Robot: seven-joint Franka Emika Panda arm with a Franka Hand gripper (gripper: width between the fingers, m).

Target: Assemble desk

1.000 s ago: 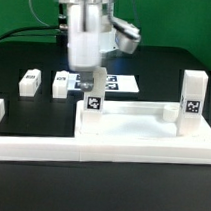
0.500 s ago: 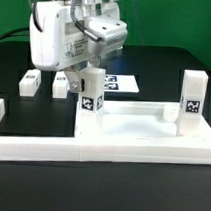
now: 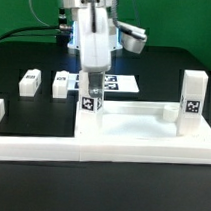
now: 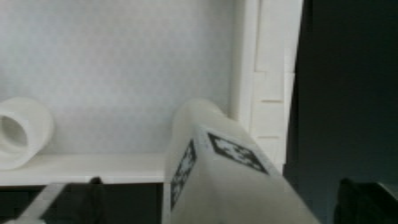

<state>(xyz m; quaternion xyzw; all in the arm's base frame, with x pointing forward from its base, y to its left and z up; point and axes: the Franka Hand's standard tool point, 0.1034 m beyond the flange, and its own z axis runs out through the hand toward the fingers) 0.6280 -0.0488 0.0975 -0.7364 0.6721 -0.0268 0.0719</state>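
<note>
Centrally, the white plastic rimmed rectangular tabletop lies flat on the black desk with its hollow side up. It sits just behind the long white border rail that runs across the front; contact between the two cannot be confirmed.

Two white rectangular blocks stand upright at the tabletop's front corners. The left standing leg block is at the exterior view's left and the right standing leg block at the exterior view's right. Each shows a black-and-white square tag on its facing side. How firmly either is seated cannot be told.

Two loose leg blocks of the same white plastic lie side by side on the desk toward the exterior view's left, apart from the tabletop.

The claw hangs directly over the left standing leg block on the white arm. Its jaws stand wide. The wrist view shows that block between them with a gap on either side, so nothing is gripped. The same view shows the tabletop's textured inner floor and a round white boss, partly cut off at the picture's edge.

The marker board lies flat on the desk behind the tabletop, partly hidden by the arm.
</note>
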